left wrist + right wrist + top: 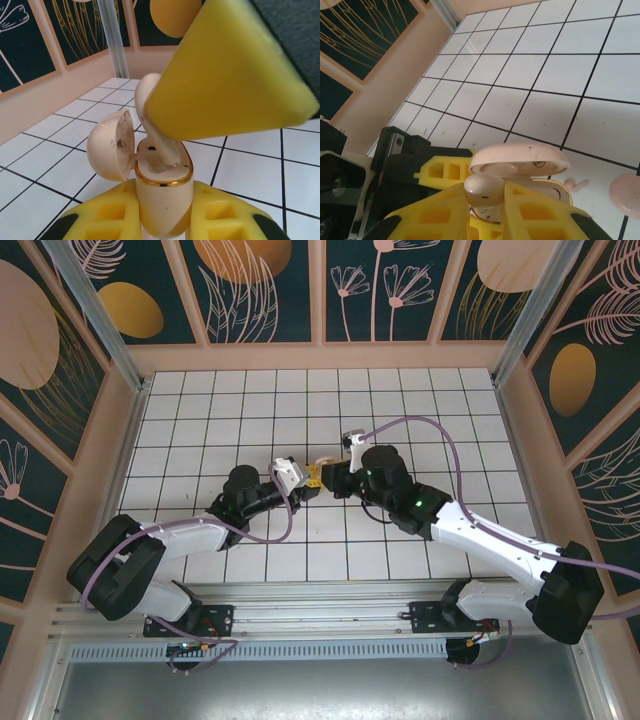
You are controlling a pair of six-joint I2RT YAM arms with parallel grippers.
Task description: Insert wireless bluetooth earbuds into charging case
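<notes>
Charging case (162, 195) sits raised at about the middle of the white-tiled surface (200, 410), clear of all four edges. It stands upright with its lid (107, 145) swung open to one side.

At the left edge, a peach-framed wall carries dark teal panels (260, 285) painted with pale leaves and orange discs. An aluminium post stands in the far-left corner. From the near-left corner the left arm (180, 540) reaches in toward the centre. Its left claw (311, 478) is clamped on the lower body of the case, with yellow pads on both sides.

Just above the open case, an earbud (145, 95) is tilted with its stem reaching down into the case's well. The right claw (486, 200) is closed tight on its rounded head. On the tile just beside the case lies a second earbud (576, 184), touching neither claw. The right arm (490, 535) runs back to the near-right corner, trailing a purple cable. The right edge has the same panelled wall and another post.
</notes>
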